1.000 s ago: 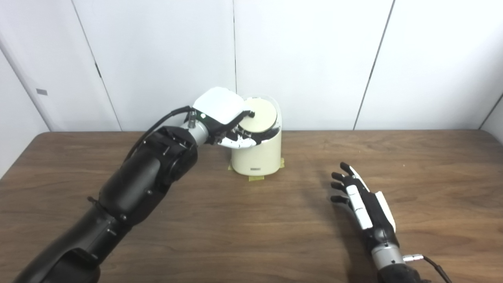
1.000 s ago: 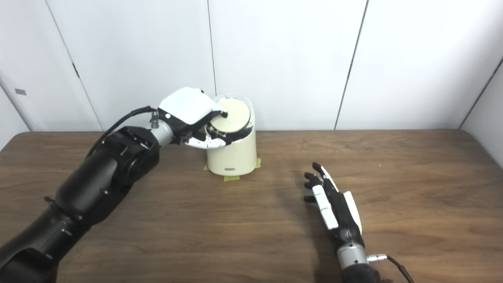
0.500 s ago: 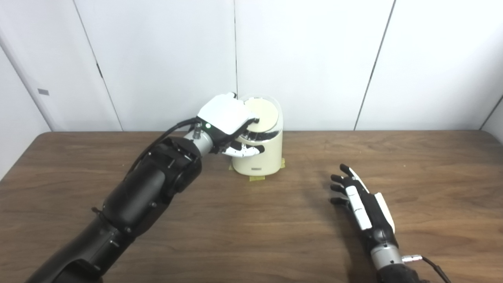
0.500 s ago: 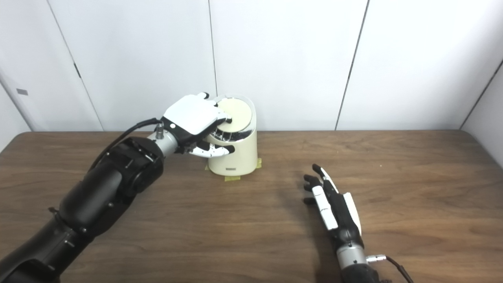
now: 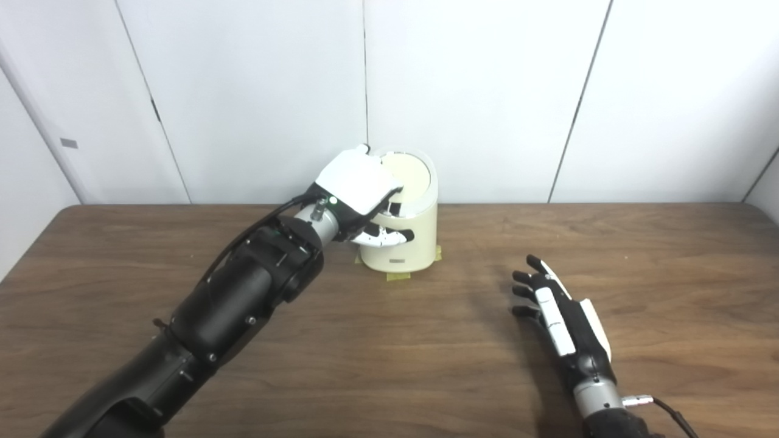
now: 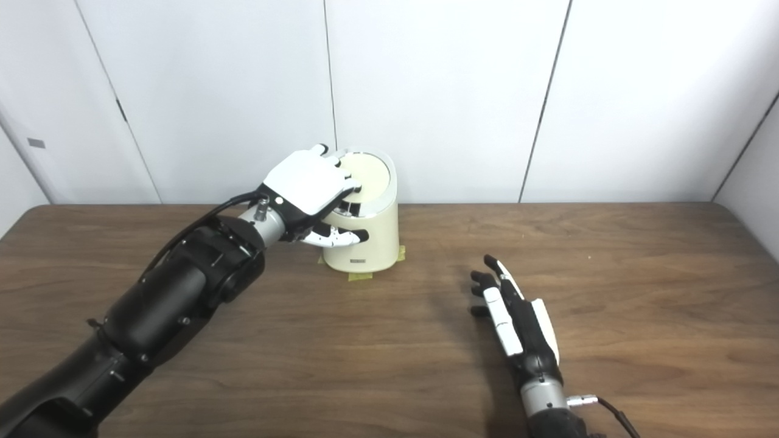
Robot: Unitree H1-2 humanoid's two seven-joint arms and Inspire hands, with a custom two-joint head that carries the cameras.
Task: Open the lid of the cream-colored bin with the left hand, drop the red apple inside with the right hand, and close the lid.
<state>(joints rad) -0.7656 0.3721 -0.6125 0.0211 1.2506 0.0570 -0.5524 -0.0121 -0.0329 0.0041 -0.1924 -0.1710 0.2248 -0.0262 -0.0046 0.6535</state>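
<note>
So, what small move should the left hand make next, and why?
Probably lift away. The left hand lies on the lid's near edge, no gap shows under that edge, no apple is in view, and the right hand hovers part open above the table.

Bright, even overhead light. Soft shadow on worktop (image 5: 426, 340) left of right robot hand (image 5: 563, 316). Mild sheen on wood. White wall panels (image 6: 426, 91) slightly overexposed. Image soft, low detail; no motion blur.
</note>
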